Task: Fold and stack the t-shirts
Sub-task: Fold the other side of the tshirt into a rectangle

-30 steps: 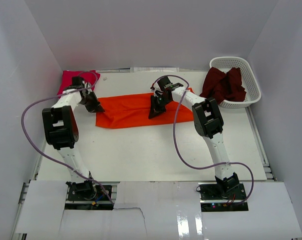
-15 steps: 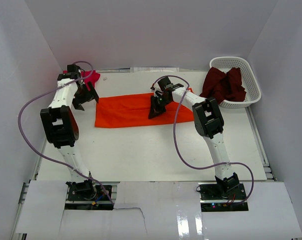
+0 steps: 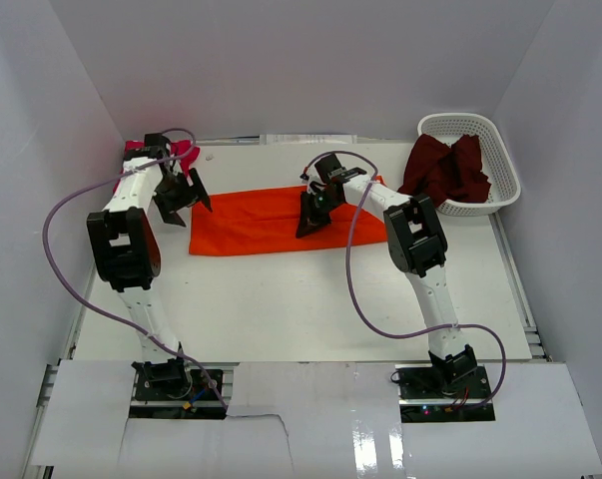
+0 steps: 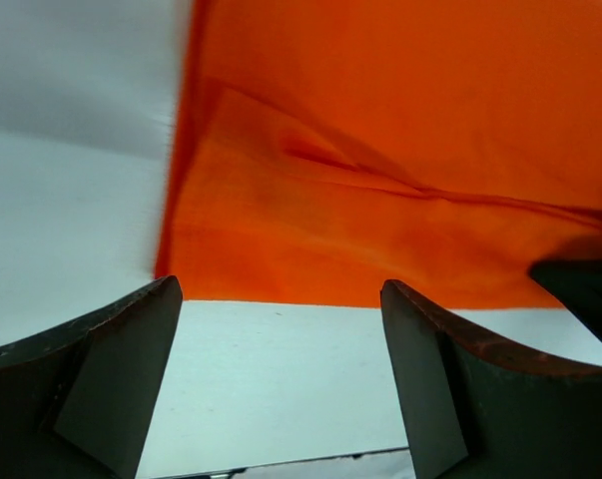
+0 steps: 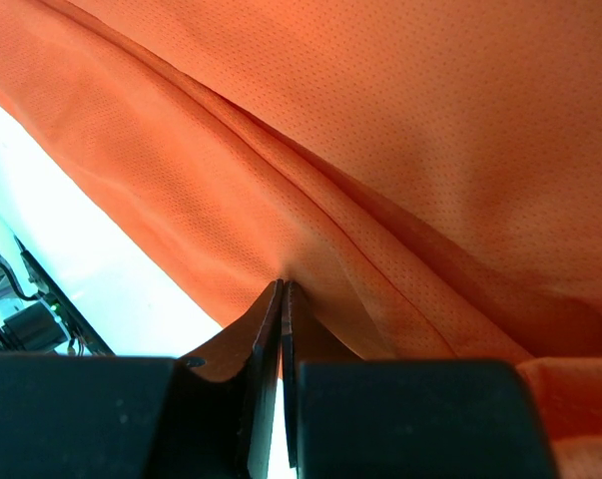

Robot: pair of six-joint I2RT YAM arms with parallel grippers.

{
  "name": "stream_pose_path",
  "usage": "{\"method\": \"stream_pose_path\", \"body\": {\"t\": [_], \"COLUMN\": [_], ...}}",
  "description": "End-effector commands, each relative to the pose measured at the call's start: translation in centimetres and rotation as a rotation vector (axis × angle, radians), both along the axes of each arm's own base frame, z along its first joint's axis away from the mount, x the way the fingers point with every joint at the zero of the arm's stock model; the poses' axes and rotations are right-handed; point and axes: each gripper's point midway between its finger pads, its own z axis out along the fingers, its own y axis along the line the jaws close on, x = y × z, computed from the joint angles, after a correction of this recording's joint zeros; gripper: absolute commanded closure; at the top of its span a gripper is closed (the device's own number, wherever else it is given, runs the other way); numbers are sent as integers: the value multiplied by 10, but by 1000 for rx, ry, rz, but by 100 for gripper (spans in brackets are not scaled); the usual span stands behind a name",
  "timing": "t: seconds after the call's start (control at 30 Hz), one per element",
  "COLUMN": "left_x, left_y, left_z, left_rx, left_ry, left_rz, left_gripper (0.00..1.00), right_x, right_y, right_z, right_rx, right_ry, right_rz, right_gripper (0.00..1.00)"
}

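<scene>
Three t-shirts are out. On the white tabletop [image 3: 310, 299] the orange t-shirt [image 3: 251, 220] lies as a long folded band across the far middle. The maroon t-shirt [image 3: 445, 170] is heaped in the basket [image 3: 507, 172] at the far right corner, and the magenta t-shirt [image 3: 186, 153] peeks out at the far left corner. The left end effector [image 3: 181, 195] has just let go of the band's left end and lifted, its fingers now spread wide. The right end effector [image 3: 310, 215] stays pressed together, pinching a crease mid-band. I'd judge this fold laid, with a crosswise one still to come.
</scene>
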Motion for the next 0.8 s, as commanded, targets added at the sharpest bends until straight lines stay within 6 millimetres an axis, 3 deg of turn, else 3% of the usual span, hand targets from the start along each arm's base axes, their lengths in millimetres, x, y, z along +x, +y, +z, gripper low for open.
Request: {"method": "stream_pose_path", "body": {"t": [0.0,0.07,0.17,0.3,0.43,0.53,0.77], "left_x": [18,17,15,7,4,1,0], "left_y": [-44,-66,-86,-121,-123,-121,-120], "left_z": [69,77,73,68,51,39,6], "left_rx": [-143,-220,-316,-560,-581,-571,-568], "left_ry": [-193,-203,-188,-182,-163,-144,-92], "left_rz": [-97,-137,-179,-255,-246,-240,-219], "left_gripper": [8,9,10,19,80,100,100], "right_x": [-9,-8,-8,-7,-7,-6,-5], "right_y": [-17,-17,-16,-16,-16,-16,-16], "right_z": [-19,-19,-19,-17,-16,-16,-14], "right_rx": [-97,-97,-94,-93,-96,-96,-95], "right_ry": [15,14,15,11,9,8,3], "right_rz": [0,-2,-2,-4,-4,-6,-6], "right_gripper": [92,91,91,92,92,92,92]}}
